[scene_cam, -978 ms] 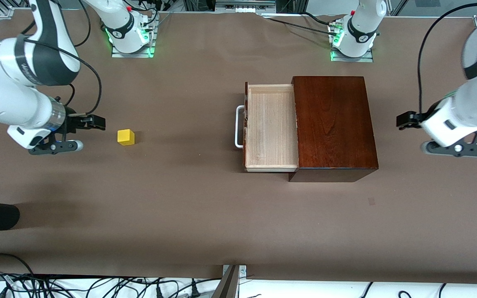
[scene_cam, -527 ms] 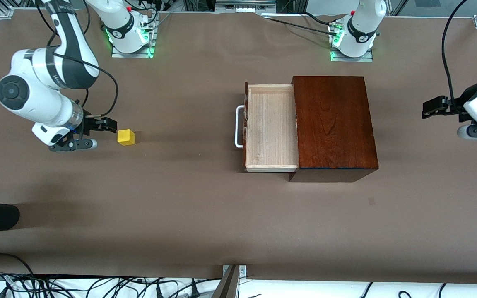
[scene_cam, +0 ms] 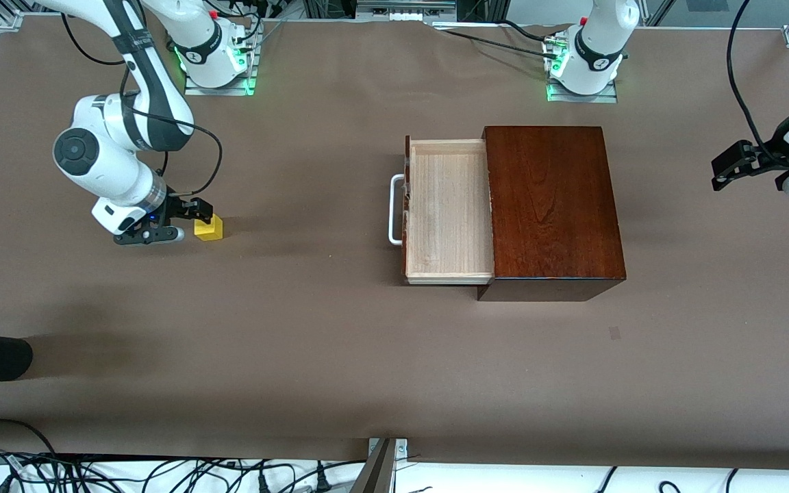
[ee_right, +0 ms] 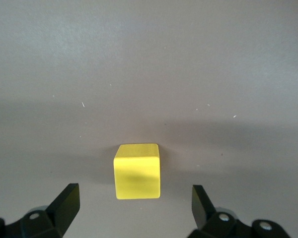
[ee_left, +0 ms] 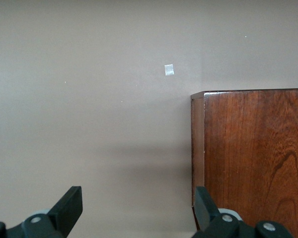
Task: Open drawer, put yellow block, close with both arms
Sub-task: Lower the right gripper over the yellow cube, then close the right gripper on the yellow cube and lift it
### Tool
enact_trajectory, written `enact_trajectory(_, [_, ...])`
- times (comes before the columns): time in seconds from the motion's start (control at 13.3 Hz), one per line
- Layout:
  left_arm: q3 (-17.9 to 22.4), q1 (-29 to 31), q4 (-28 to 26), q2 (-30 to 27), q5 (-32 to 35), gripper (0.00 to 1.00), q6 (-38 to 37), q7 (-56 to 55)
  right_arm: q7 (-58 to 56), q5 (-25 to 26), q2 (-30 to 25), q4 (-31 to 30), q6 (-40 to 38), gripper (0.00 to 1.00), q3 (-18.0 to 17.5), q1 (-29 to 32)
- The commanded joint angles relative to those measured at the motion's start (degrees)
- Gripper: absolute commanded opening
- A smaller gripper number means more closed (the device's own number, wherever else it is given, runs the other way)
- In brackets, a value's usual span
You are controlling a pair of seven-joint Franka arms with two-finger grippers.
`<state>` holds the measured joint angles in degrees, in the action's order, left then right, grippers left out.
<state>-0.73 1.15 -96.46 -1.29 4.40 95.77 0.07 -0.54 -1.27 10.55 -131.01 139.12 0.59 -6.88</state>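
Hovering wide open and empty just over the yellow block [scene_cam: 209, 229], well apart from the open drawer [scene_cam: 448, 209], the right tool [scene_cam: 196, 212] risked nudging it; the left tool [scene_cam: 729, 166] waited, open.

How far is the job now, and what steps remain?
Done: the drawer stands pulled out of the box, with nothing inside. In hand: the right gripper, open, is at the block on the table, not gripping it. The left gripper, open, waits beside the box. Left: grasp the block, place it in the drawer, close it.
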Motion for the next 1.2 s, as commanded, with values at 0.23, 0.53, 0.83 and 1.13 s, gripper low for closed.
enact_trajectory(0.23, [-0.1, -1.1, 1.3, 0.2, -0.8, 1.00, -2.3, -3.1, -0.6, -0.5, 4.2, -2.1, 7.7, 1.00, -0.4, -0.1])
enact_trajectory(0.53, [-1.0, -0.5, 2.5, 0.7, -1.0, 1.00, -2.4, -2.4, -0.6, -0.5, 6.2, -3.6, 11.0, 0.99, -0.5, -0.1])
enact_trajectory(0.83, [-1.4, -0.6, 3.1, 0.0, -1.0, 1.00, -6.3, -2.1, -0.6, -0.4, 6.8, -4.1, 12.0, 0.49, -0.5, -0.1])
enact_trajectory(1.13, [-1.8, -1.4, 6.9, 0.8, -6.8, 1.00, -8.9, -2.7, -1.6, -0.4, 6.0, -3.5, 10.9, 0.00, -0.7, -0.1])
